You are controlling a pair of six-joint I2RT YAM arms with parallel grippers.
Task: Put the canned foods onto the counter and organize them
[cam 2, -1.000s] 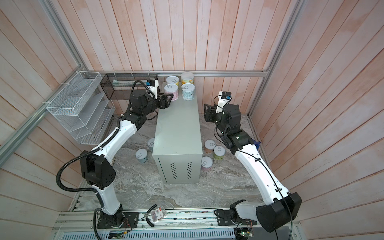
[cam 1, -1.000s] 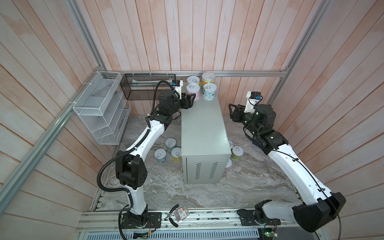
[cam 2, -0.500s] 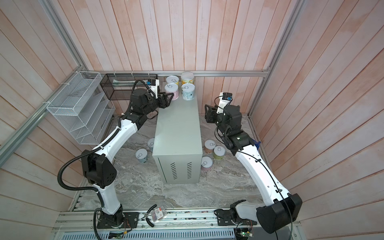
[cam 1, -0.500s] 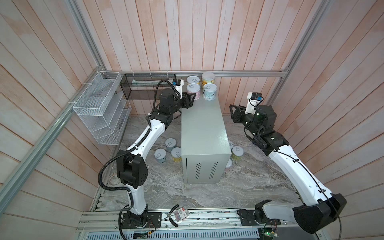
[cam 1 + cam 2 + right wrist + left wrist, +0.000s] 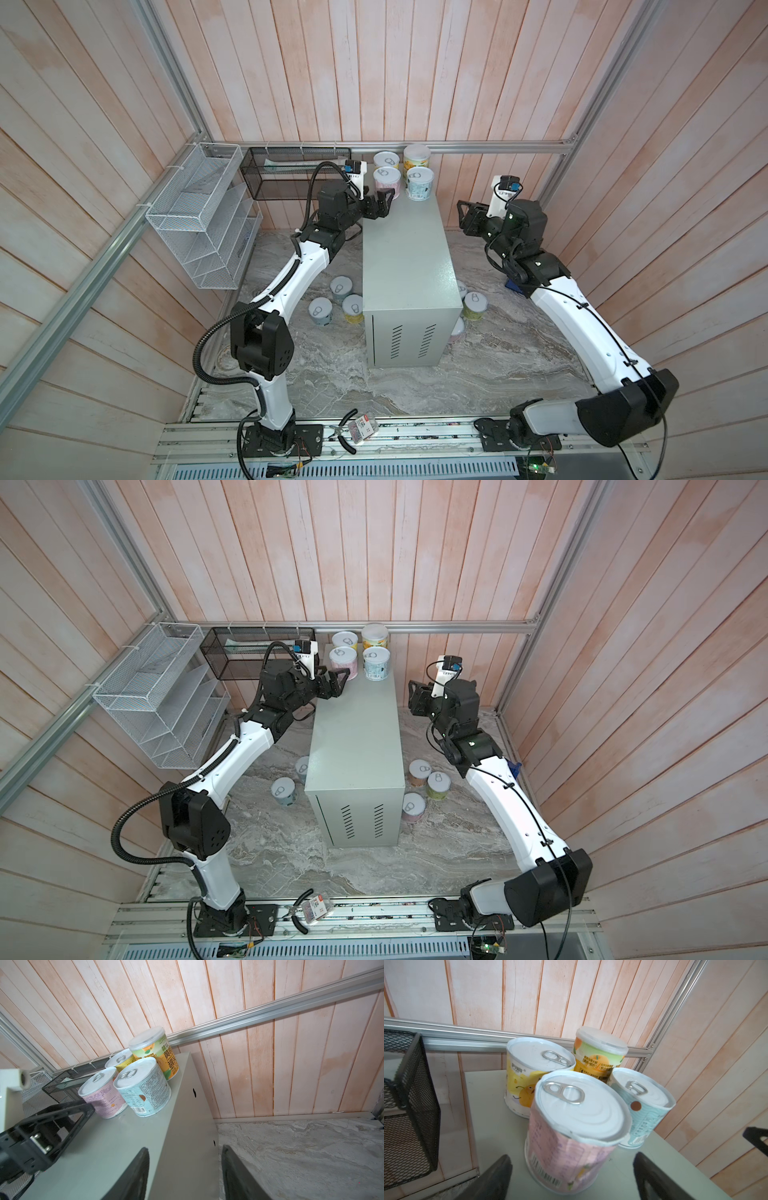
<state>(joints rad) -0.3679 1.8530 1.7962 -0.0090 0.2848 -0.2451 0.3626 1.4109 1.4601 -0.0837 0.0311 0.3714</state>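
Note:
Several canned foods stand at the far end of the counter (image 5: 405, 249): a pink can (image 5: 387, 181), a pale-blue can (image 5: 419, 183), a yellow can (image 5: 385, 160) and a taller green-and-orange can (image 5: 417, 157). My left gripper (image 5: 384, 203) is open just in front of the pink can (image 5: 571, 1136), its fingers (image 5: 494, 1180) apart on either side and clear of the label. To the right of the counter, above its long edge, my right gripper (image 5: 467, 216) hovers open and empty (image 5: 185, 1149). More cans stand on the marble floor left (image 5: 320, 309) and right (image 5: 474, 303) of the counter.
A white wire rack (image 5: 199, 216) and a black mesh basket (image 5: 291, 174) hang on the wall at the left, the basket close behind my left wrist. Pliers and a tag (image 5: 357, 430) lie on the front rail. A small blue object (image 5: 513, 286) sits under my right arm.
My left gripper has opened and let go of the pink can, which now stands on the counter. The right arm has shifted slightly.

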